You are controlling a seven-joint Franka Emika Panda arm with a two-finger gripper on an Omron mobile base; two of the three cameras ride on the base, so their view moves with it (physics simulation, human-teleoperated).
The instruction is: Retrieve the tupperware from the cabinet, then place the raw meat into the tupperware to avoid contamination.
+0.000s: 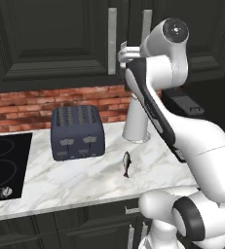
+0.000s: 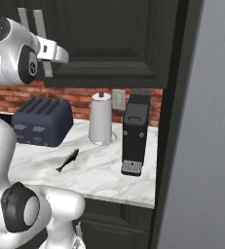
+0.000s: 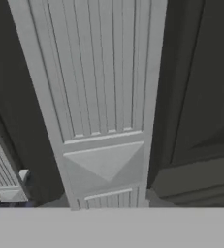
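1. While both cabinet (image 1: 50, 44) doors are shut, the claw (image 2: 60, 53) is raised to the right handle (image 3: 104, 97), at its lower part.
2. Hand view: that handle runs up the middle, very close. The fingertips are not visible, so I cannot tell whether the claw is apart, together or clamped on the bar.
3. Left handle (image 1: 112, 41) is just beside the right one, at the meeting edge of the two doors. In the hand view it shows at the lower left.
4. Cabinet hangs on the wall above the brick backsplash (image 1: 26, 104) and the marble counter (image 1: 75, 180).
5. Fish (image 1: 126, 164) lies flat on the counter, below the cabinet and toward the front edge, touching nothing else.
6. Toaster (image 1: 77, 132) stands left of the fish, near it but apart, back toward the bricks.
7. Paper towel roll (image 2: 101, 119) stands upright behind the fish, against the backsplash.
8. Black coffee machine (image 2: 135, 138) stands right of the roll, at the counter's right end.
9. Stovetop (image 1: 2, 165) is set into the counter left of the toaster.
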